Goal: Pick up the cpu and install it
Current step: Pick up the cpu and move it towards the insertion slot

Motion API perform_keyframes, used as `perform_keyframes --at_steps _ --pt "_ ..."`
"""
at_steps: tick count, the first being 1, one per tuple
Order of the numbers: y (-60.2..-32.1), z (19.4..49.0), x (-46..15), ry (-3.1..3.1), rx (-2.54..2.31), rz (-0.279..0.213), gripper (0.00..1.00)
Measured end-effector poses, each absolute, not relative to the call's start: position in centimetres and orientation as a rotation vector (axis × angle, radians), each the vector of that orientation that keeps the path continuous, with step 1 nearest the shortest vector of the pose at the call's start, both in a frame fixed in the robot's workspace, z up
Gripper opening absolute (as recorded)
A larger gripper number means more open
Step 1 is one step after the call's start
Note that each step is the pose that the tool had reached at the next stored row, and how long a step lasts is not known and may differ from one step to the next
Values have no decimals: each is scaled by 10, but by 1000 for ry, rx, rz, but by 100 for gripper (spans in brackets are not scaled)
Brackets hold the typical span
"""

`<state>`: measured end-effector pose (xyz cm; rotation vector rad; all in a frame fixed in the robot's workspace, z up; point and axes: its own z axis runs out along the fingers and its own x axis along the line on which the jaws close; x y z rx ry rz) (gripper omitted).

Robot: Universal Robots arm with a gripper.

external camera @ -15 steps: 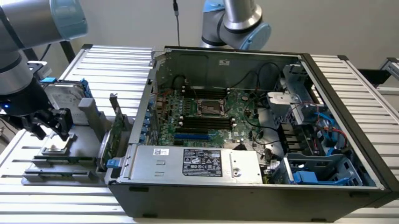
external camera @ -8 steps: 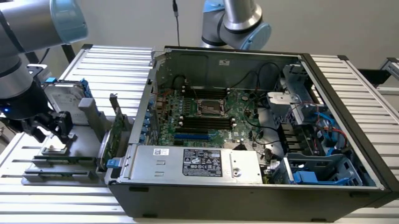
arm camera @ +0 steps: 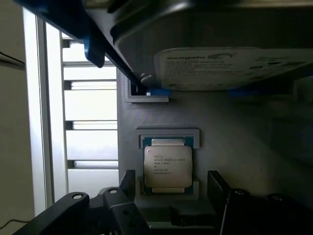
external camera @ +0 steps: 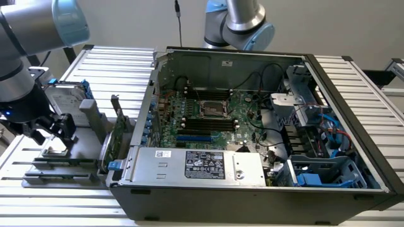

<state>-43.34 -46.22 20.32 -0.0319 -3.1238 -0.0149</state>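
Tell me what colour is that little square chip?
Dull silver-grey with dark print; the cpu shows best in the wrist view.

Open PC case [external camera: 252,191] w/ motherboard [external camera: 243,106]; hard drive [external camera: 65,99] upright, prob. slotted, in grey holder [external camera: 63,163].

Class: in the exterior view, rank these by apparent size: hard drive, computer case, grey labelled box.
Largest: computer case.
Next: grey labelled box.
Smallest: hard drive, partly hidden by the arm.

Dull silver metal cpu [arm camera: 167,168] in matt grey plastic holder [arm camera: 234,142], matt black fingers [arm camera: 128,183]
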Motion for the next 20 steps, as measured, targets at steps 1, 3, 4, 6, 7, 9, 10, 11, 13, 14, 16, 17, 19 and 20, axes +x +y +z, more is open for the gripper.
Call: perform_keyframes --at_steps 1,3,4,6,7,9,10,11,13,14,16,17,19,20 --pt "-462 203 -433 -3124 -32 -15 70" --pt "-462 202 -433 -3124 -32 -16 70" --pt "-462 202 -433 -3123 -32 -17 70" --pt "-462 201 -433 -3124 -32 -19 70" --pt "-462 201 -433 -3123 -32 -20 70" --pt "-461 200 -434 -3123 -32 -26 70" --pt "-461 200 -434 -3123 -32 -29 70" --pt "-461 199 -433 -3123 -32 -33 70" --pt "-461 198 -433 -3123 -32 -38 70" --pt "-461 198 -433 -3123 -32 -39 70" --pt "-461 197 -433 -3123 -32 -43 70" --pt "-461 197 -433 -3123 -32 -45 70" --pt "-461 196 -433 -3123 -32 -48 70" --pt "-461 195 -433 -3123 -32 -48 70"
